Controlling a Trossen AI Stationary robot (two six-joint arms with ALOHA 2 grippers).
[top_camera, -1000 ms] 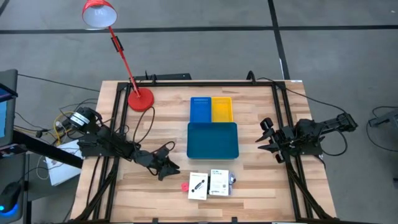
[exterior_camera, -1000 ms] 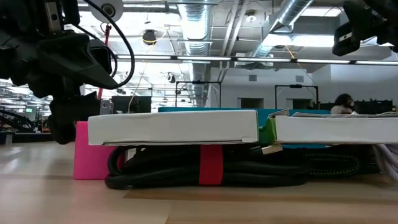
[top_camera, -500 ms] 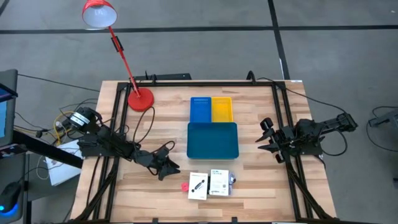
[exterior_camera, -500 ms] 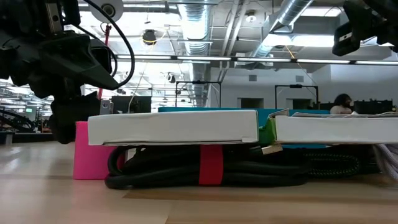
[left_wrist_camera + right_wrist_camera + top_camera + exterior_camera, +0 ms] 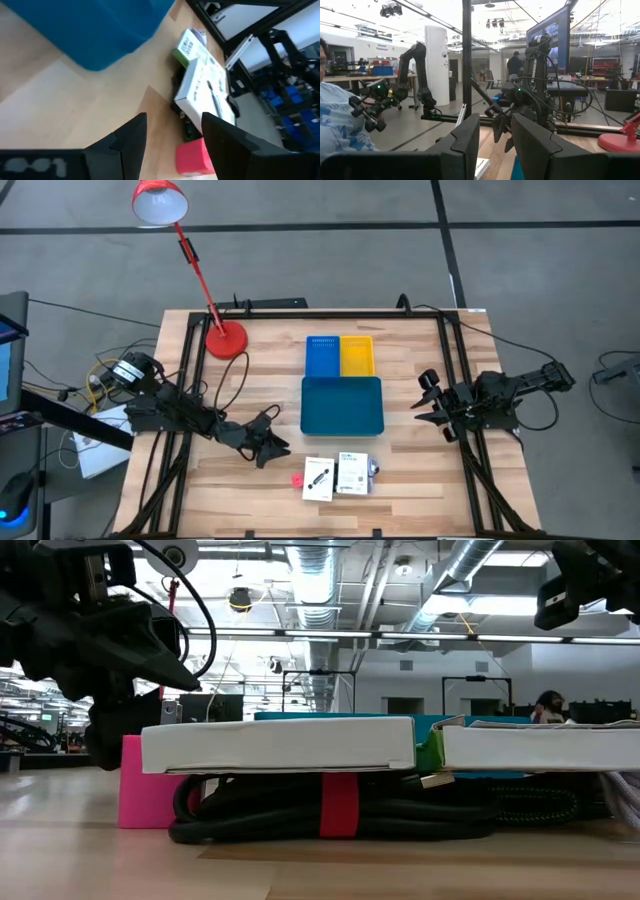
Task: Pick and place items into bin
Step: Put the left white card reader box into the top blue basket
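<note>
Two flat white packets [image 5: 318,478] [image 5: 352,474] lie side by side near the table's front edge, on top of a coiled black cable [image 5: 340,810] with a red band. A small pink block [image 5: 297,479] stands on the table just left of them. A green piece [image 5: 182,52] shows beneath the farther packet. The bin is a large teal tray [image 5: 342,405] with a small blue tray [image 5: 322,356] and a small yellow tray [image 5: 357,356] behind it. My left gripper [image 5: 275,446] hovers open, left of the tray, pointing at the pink block [image 5: 195,157]. My right gripper [image 5: 428,400] waits open at the right edge.
A red desk lamp [image 5: 225,338] stands on its base at the far left of the table. Black frame rails [image 5: 300,313] run along the table's far, left and right edges. Bare wood lies between my left gripper and the packets.
</note>
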